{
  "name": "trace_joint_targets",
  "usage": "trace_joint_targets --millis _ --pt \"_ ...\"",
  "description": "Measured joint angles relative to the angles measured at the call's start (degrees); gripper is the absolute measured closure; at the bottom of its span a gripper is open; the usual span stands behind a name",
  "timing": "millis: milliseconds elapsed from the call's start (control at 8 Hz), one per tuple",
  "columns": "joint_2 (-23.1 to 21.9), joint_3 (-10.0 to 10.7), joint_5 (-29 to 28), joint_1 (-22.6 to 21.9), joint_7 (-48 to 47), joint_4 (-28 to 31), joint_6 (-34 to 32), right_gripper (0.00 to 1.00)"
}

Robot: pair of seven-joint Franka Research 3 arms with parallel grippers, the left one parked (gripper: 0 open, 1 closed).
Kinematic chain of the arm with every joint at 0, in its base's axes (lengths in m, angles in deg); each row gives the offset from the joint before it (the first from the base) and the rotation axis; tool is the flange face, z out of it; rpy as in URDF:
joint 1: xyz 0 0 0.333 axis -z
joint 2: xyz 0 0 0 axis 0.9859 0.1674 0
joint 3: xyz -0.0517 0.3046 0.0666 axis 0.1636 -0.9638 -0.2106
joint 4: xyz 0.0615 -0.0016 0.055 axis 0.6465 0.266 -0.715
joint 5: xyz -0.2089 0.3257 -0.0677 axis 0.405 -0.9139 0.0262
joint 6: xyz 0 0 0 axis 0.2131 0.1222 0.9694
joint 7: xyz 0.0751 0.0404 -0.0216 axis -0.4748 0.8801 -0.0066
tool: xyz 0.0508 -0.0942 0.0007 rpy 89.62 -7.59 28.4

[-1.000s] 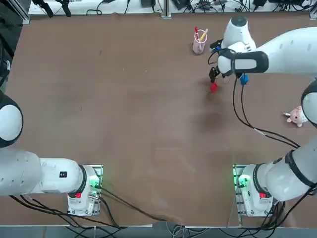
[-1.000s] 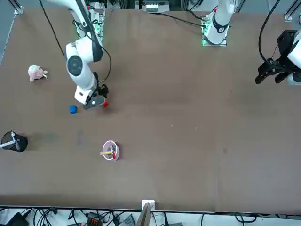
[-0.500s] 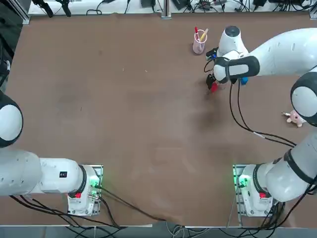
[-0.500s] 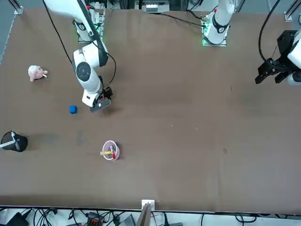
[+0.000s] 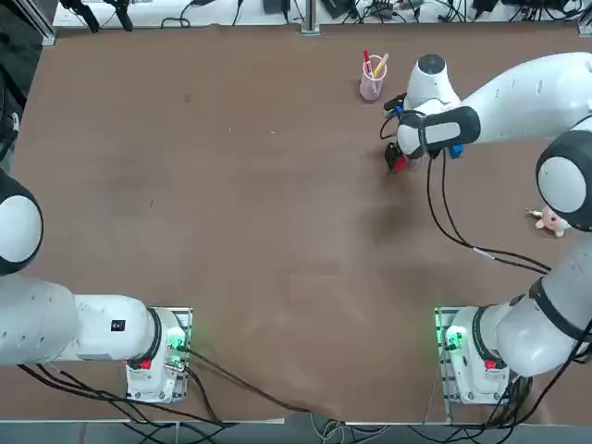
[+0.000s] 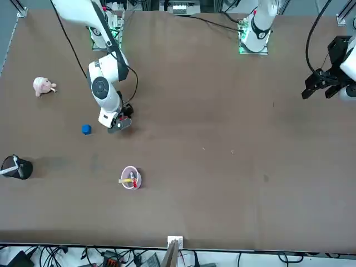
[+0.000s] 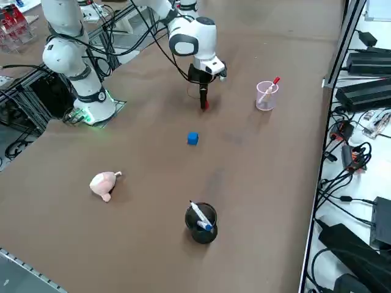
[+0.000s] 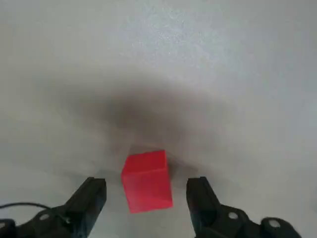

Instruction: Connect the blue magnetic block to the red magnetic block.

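The red magnetic block [image 8: 147,181] rests on the brown table between the two fingers [image 8: 92,196] of my right gripper [image 8: 147,187]. The gripper is open, with a small gap on each side of the cube. From overhead the right gripper [image 5: 396,157] stands low over the red block [image 5: 400,166], which peeks out beneath it. The blue magnetic block [image 5: 455,150] lies a short way to the right, partly under the arm. In the side view the blue block [image 7: 193,138] sits apart from the red block [image 7: 206,105] and the gripper [image 7: 203,102]. It also shows in the front view, blue block [image 6: 86,129] beside the gripper [image 6: 118,123].
A pink cup with pens [image 5: 372,79] stands just beyond the gripper. A pink plush toy [image 5: 553,218] lies near the right edge. A black cup holding a pen [image 7: 201,223] stands further out on that side.
The right gripper has shifted over the red block and come down, so its open fingers now straddle the cube. The blue block has not moved.
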Motion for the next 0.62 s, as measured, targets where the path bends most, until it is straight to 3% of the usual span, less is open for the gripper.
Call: trace_joint_targets --millis 375,500,625 --pt "1.22 0.05 0.00 0.00 -0.01 -0.02 2.24 0.08" --pt "1.41 0.05 0.00 0.00 -0.01 -0.02 2.26 0.19" --pt "1.50 0.06 0.00 0.00 -0.03 -0.02 2.25 0.40"
